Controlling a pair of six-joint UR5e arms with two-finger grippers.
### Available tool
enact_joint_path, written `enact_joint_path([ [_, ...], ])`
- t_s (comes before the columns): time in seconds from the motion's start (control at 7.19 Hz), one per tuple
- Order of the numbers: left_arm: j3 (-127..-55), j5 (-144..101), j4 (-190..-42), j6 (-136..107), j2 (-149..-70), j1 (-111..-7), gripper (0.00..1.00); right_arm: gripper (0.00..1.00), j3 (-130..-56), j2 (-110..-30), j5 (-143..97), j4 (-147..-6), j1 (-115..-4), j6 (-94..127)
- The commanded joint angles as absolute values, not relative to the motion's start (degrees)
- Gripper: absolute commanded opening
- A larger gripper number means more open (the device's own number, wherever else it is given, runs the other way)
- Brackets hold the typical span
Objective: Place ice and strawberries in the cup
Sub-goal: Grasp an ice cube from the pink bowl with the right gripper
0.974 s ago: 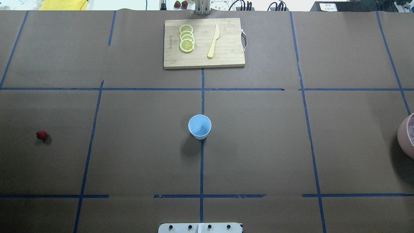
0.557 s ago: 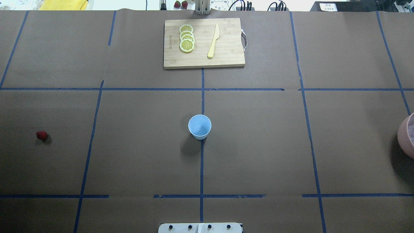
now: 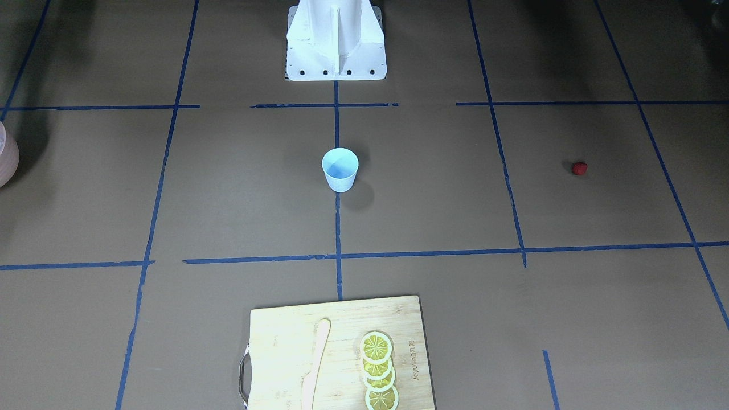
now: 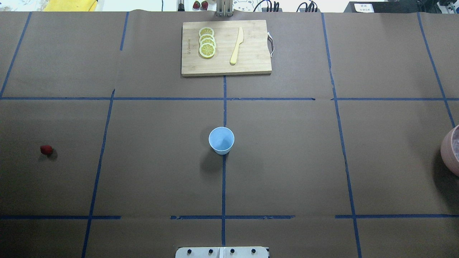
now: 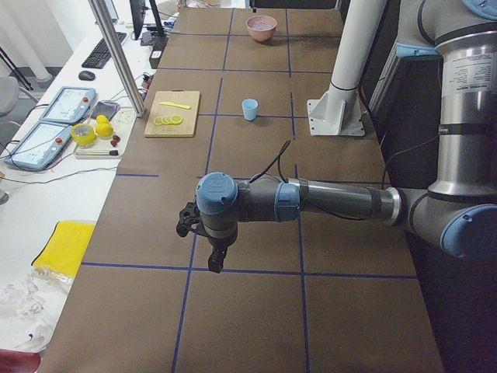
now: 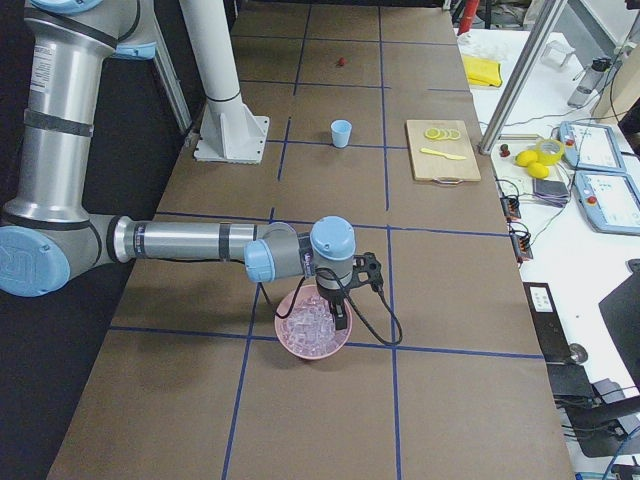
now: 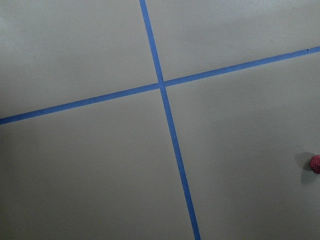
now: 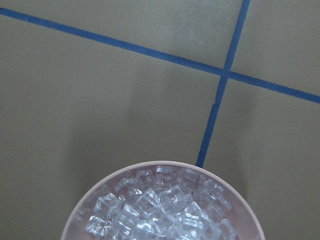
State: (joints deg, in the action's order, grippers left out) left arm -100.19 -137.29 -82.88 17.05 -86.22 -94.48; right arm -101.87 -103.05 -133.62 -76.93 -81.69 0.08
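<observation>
The light blue cup (image 4: 221,140) stands upright and empty at the table's middle, also in the front view (image 3: 340,169). The red strawberry (image 4: 46,149) lies far to the left; the left wrist view has it at its right edge (image 7: 315,163). Ice cubes (image 8: 165,210) fill the pink bowl (image 8: 165,164) at the table's right edge (image 4: 450,150). My left gripper (image 5: 215,260) hangs above the table near the strawberry's end. My right gripper (image 6: 338,318) hangs just over the bowl's ice (image 6: 308,322). I cannot tell whether either is open or shut.
A wooden cutting board (image 4: 251,64) at the far middle holds several lemon slices (image 4: 207,43) and a pale knife (image 4: 237,46). The robot's white base (image 3: 336,40) stands at the near edge behind the cup. Blue tape lines cross the brown table.
</observation>
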Motion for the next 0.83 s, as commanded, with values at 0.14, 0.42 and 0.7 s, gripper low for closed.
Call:
enact_joint_path([
  [0.14,-100.20,-137.29,-82.88,17.05,-86.31,-94.48,1.00,0.92,-98.20,-105.47,-130.88,-65.77,-77.00,8.35],
  [0.42,-100.20,-137.29,-82.88,17.05,-86.31,-94.48,1.00,0.85,-94.84,-105.47,-128.77,-61.27,-75.25,8.44],
  [0.7,-100.20,-137.29,-82.88,17.05,-86.31,-94.48,1.00,0.77,-94.83,-105.47,-128.67,-61.26,-74.45,8.44],
])
